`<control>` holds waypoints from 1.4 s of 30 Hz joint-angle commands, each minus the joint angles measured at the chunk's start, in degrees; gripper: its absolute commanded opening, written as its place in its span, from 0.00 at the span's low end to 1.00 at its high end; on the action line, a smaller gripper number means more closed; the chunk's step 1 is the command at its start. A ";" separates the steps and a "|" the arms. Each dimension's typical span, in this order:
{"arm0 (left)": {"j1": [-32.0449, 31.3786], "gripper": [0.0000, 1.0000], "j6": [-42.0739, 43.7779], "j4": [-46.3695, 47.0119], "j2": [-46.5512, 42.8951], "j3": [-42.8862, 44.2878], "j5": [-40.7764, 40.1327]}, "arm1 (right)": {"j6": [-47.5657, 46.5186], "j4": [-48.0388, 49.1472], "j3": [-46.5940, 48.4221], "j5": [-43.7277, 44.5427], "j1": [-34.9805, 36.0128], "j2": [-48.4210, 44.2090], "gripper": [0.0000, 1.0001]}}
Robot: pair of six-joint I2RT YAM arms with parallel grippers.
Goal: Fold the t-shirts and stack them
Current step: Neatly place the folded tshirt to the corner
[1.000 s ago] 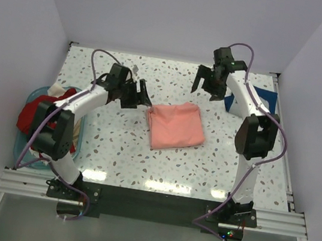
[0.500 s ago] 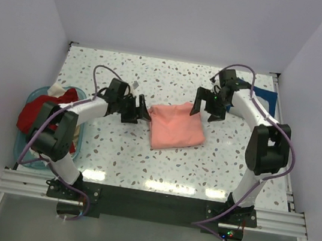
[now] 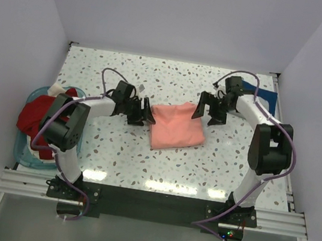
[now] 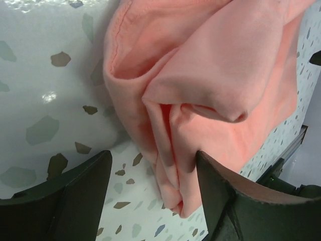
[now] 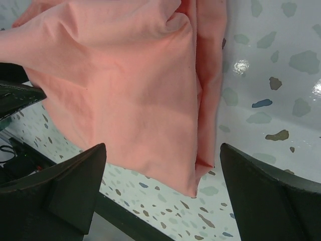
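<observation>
Pincers: we count two, left pincer (image 3: pixel 145 115), right pincer (image 3: pixel 208 114).
Salmon-pink t-shirt (image 3: pixel 175 126): one, between them.
Dark red t-shirt (image 3: pixel 29 116): one.
Teal basket (image 3: pixel 22 149): one.

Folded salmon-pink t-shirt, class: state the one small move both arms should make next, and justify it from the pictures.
Probably close both sets of jaws. The left gripper and right gripper sit at the far corners of the folded salmon-pink cloth t-shirt, jaws open around its edges, nothing gripped yet.
</observation>
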 commanded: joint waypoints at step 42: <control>-0.88 0.07 2.70 1.49 10.16 3.89 2.58 | -2.29 17.21 -7.37 -11.99 -0.01 18.41 0.83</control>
